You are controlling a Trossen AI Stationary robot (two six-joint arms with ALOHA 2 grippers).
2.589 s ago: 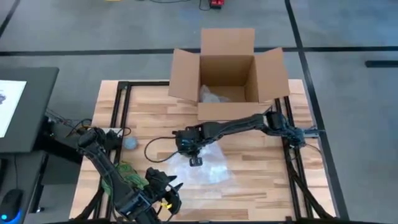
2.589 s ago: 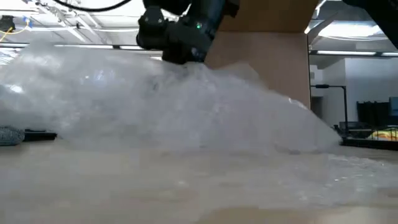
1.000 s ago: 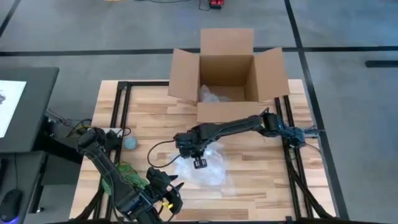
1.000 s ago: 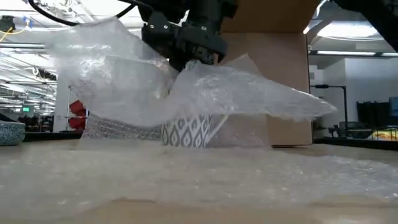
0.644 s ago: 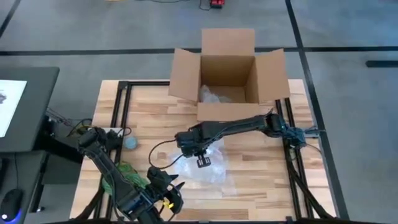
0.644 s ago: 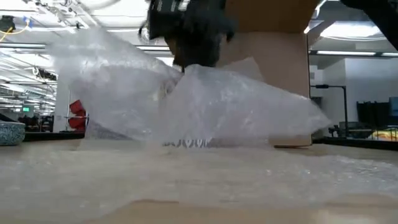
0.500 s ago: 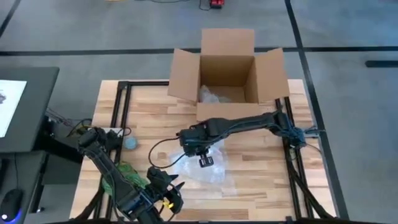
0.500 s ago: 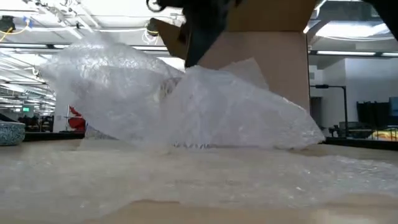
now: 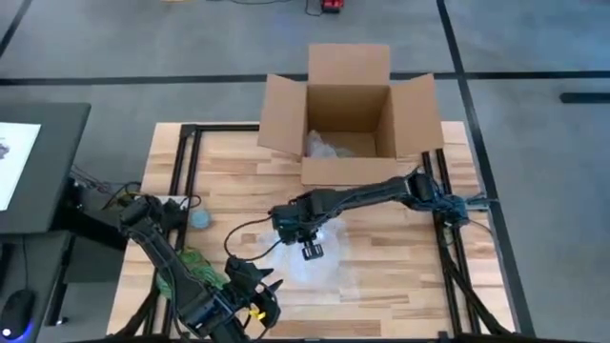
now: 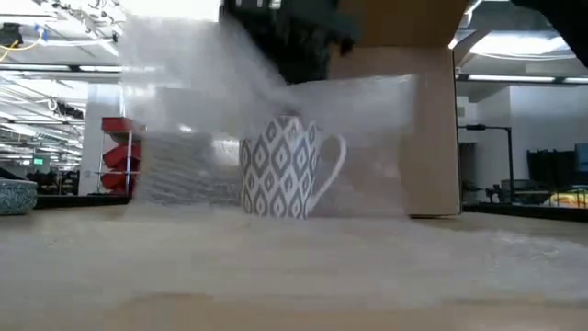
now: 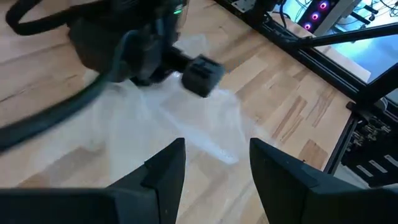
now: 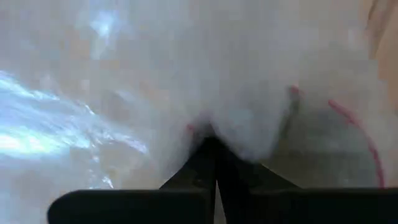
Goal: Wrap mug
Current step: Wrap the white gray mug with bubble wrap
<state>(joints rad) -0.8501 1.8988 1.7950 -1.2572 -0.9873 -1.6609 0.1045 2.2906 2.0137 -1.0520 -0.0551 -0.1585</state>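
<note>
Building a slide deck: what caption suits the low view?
Right gripper lifts bubble wrap above a patterned mug on the table.

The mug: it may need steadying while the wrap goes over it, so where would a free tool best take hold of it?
Judging by the low view, the mug stands upright with its handle sticking out to one side. I would pinch the rim from above, opposite the handle. The right tool, shut on the bubble wrap, hangs over it, so come in low from the side.

I see the bubble wrap (image 10: 276,129) now lifted high by my right gripper (image 12: 214,149), uncovering the patterned mug (image 10: 280,167).
</note>
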